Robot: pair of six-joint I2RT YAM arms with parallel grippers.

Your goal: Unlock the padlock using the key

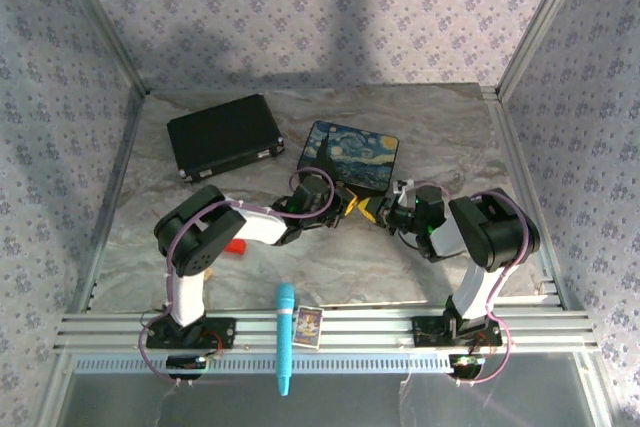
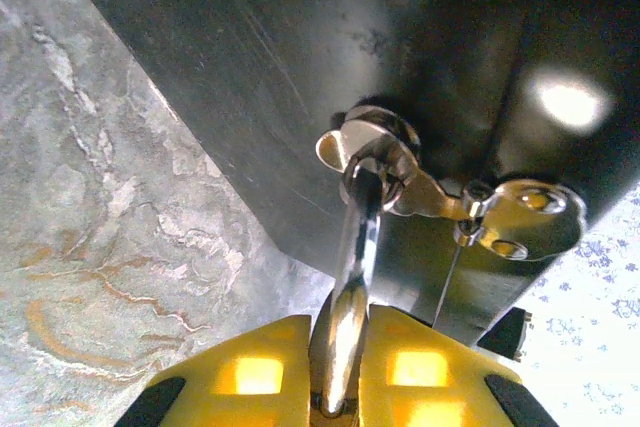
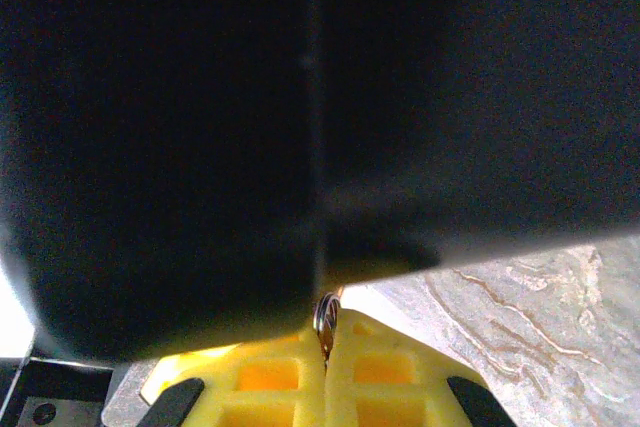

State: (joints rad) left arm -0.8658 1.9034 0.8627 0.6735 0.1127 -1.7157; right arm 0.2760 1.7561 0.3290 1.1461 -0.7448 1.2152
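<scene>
Left jaws are pinching the padlock [image 2: 345, 297], its shackle running straight ahead into the box's hasp [image 2: 400, 182]. Right jaws, just opposite, are pinching the key [image 3: 326, 315].

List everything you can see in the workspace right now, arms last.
painted box: one, blue and yellow starry-night lid, far centre of the table
hasp: one, silvery, on the box's dark front
padlock: one, silvery shackle through the hasp, body between the left fingers
key: one, small metal piece, pinched at the right fingertips; detail too small to tell
black case: one, far left
red object: one, small, beside the left arm, partly hidden
teal cylinder: one, lying across the near rail
printed card: one, on the rail, right of the cylinder
table: one, grey marbled
left gripper: yellow, shut on the padlock
right gripper: yellow, shut on the key
</scene>
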